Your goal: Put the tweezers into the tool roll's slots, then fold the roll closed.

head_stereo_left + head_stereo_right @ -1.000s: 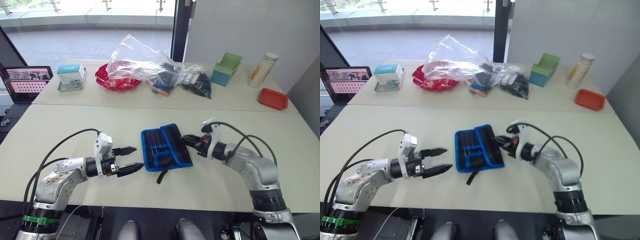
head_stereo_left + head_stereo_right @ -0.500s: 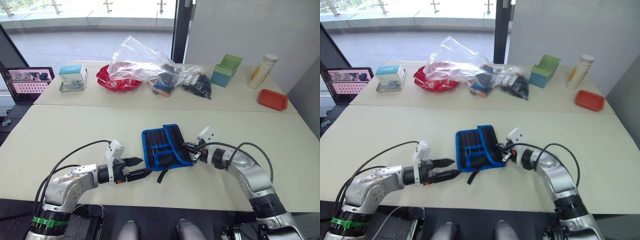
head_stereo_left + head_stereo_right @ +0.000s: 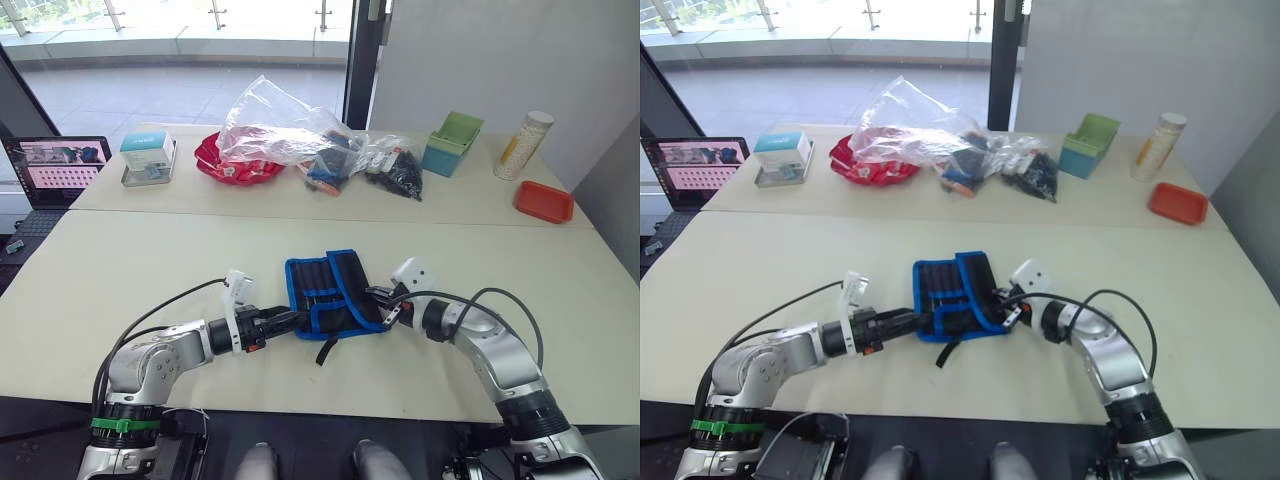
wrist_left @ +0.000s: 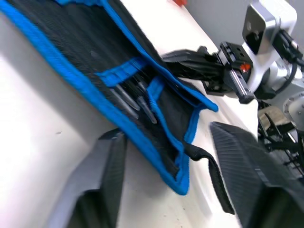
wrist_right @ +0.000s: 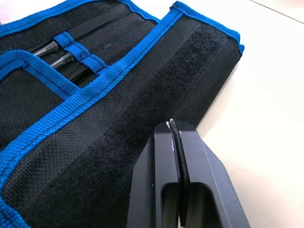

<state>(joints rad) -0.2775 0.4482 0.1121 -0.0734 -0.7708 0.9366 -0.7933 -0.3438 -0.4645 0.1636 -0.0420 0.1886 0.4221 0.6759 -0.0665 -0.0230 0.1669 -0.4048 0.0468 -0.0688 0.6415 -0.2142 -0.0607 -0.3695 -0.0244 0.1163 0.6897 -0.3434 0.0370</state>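
The tool roll lies open near the table's front centre with tweezers apparently all slotted, so folding remains: the left gripper, fingers apart, straddles its near-left corner, while the right gripper, fingers pressed together, touches its right flap.

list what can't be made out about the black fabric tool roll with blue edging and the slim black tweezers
- Tweezers: both wrist views show tips under a blue band; the slots hide the rest, so no count.
- Tool roll: its right flap covers what lies beneath.
- Right gripper: whether it pinches the flap's edge.
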